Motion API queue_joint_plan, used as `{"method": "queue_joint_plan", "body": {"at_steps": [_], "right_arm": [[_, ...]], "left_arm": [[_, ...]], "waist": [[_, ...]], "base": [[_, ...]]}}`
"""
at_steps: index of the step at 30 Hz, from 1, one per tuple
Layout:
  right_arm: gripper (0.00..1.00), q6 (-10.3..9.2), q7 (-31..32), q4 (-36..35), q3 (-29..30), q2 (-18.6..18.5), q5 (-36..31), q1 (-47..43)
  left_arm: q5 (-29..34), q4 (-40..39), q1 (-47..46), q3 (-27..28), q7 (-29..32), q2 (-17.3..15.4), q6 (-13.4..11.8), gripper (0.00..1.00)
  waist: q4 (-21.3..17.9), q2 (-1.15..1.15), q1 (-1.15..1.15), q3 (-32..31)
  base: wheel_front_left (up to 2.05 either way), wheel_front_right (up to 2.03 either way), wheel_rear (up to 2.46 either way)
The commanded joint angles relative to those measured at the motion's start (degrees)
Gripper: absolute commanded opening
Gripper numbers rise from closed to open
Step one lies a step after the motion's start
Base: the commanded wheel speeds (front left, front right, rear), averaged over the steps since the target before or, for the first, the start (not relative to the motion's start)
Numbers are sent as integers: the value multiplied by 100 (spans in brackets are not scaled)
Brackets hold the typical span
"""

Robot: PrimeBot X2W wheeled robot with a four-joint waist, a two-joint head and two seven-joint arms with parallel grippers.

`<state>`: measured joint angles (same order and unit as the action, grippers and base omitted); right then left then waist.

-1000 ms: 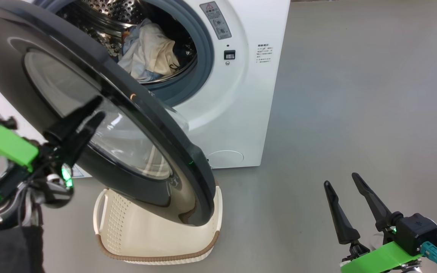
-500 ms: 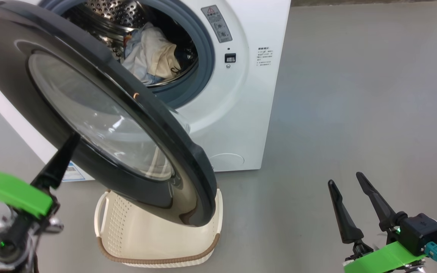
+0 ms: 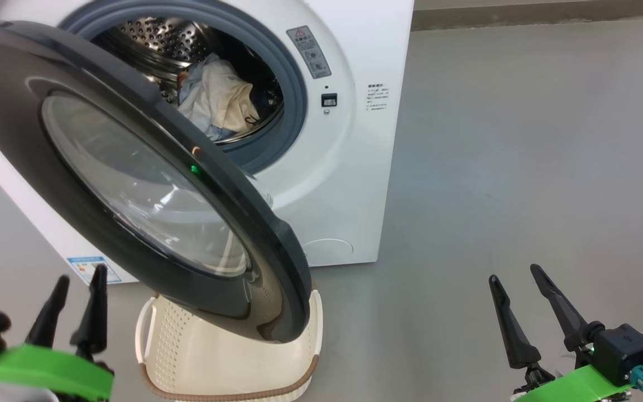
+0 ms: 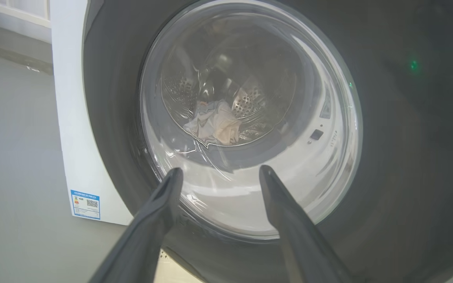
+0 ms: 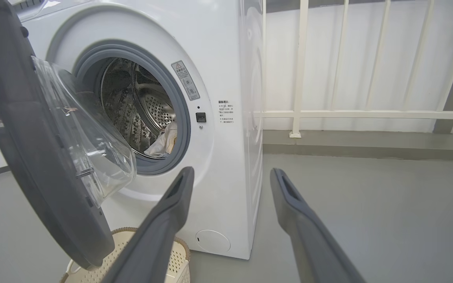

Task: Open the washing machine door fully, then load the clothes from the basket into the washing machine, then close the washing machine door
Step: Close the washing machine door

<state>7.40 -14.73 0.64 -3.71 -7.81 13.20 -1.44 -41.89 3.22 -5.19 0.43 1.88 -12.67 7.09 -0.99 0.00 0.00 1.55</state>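
down at the lower left, the left hand hangs opened wide with nothing in it, pointed at the outer face of the washing machine door but not touching it. that door stands swung out at an angle, its lower edge over the basket on the floor. what i can see of the basket is bare, though the door hides part of it, so i wouldn't swear to it. further right the clothes lie heaped inside the drum of the washing machine. off at the far right the right hand waits over the floor, spread and empty. loading looks done to me; closing is the step in hand. next calls for a flat push on the door's outer face, swinging it round onto the gasket with no cloth caught between.
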Motion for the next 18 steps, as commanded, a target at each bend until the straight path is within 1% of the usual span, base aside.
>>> {"method": "queue_joint_plan", "body": {"at_steps": [1, 5, 10, 11, 15, 18], "right_arm": [[100, 9, -27, -145, -118, -85, -24, 39], [100, 9, -27, -145, -106, -89, -21, 15], [100, 9, -27, -129, -87, -77, -13, -32], [100, 9, -27, -121, -72, -69, -9, -42], [100, 9, -27, -117, -61, -63, -4, -58], [100, 9, -27, -109, -39, -55, -4, -89]], "left_arm": [[288, -27, -23, 125, -372, -230, 34, 100], [584, 239, 174, 1, -911, -181, 35, 100], [863, 585, 320, -70, -1386, -137, 27, 100], [996, 691, 375, -68, -1513, -118, 12, 100], [1250, 793, 454, -58, -1630, -79, -32, 100], [1383, 833, 521, 36, -1674, 53, -72, 100]], "waist": [[-22, 0, 0, -23], [-47, 0, 0, -47], [-69, 0, 0, -89], [-81, 0, 0, -101], [-93, 0, 0, -113], [-95, 0, 0, -122]], "base": [[0, 0, 0], [0, 0, 0], [0, 0, 0], [0, 0, 0], [0, 0, 0], [0, 0, 0]]}}
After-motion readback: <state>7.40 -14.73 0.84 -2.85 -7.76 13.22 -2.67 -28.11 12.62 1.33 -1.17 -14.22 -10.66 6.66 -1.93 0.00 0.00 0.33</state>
